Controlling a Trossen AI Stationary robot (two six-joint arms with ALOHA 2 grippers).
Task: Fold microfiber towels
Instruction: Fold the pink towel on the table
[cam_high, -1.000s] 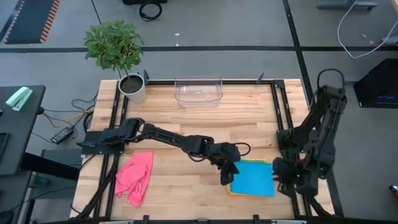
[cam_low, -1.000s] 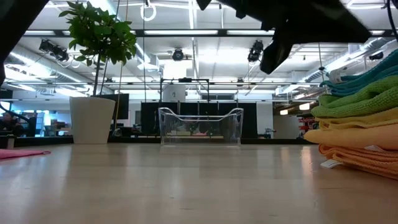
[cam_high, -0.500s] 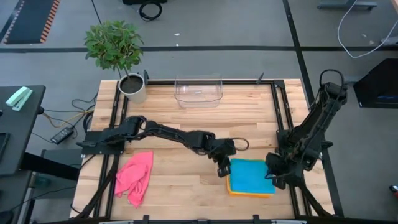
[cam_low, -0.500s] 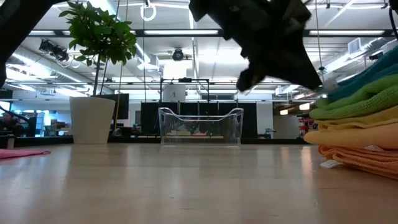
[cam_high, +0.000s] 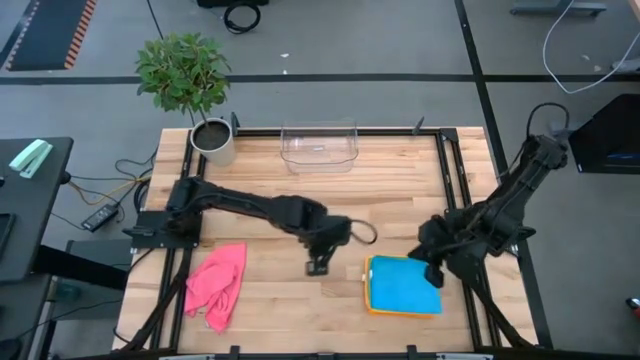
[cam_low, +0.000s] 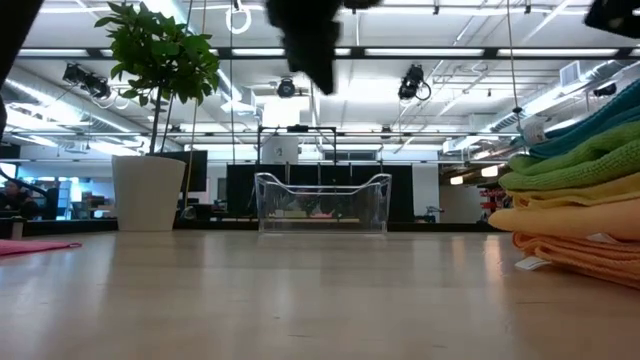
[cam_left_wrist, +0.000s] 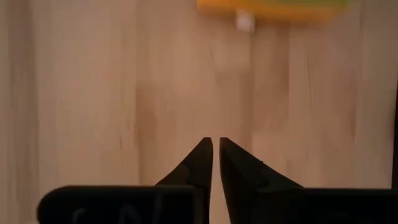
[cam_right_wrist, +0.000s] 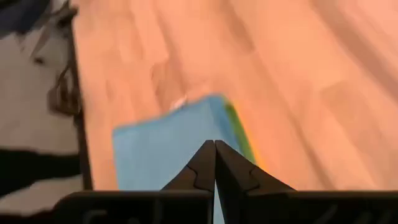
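High view: clenched right end effector (cam_high: 436, 277) beside towel stack (cam_high: 402, 286); left end effector (cam_high: 316, 267) clenched.

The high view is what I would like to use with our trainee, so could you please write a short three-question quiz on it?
1. True or false: the pink towel lies crumpled, apart from the folded towel stack.
2. Which colour tops the stack? A) green B) blue C) orange
3. Fill in: the left gripper hangs over bare ____, holding nothing.

Key:
1. True; it lies near the table's left edge, the stack towards the right.
2. B; the right gripper, shut and empty, hangs at the stack's right edge.
3. Table; its fingers are shut, just left of the stack.
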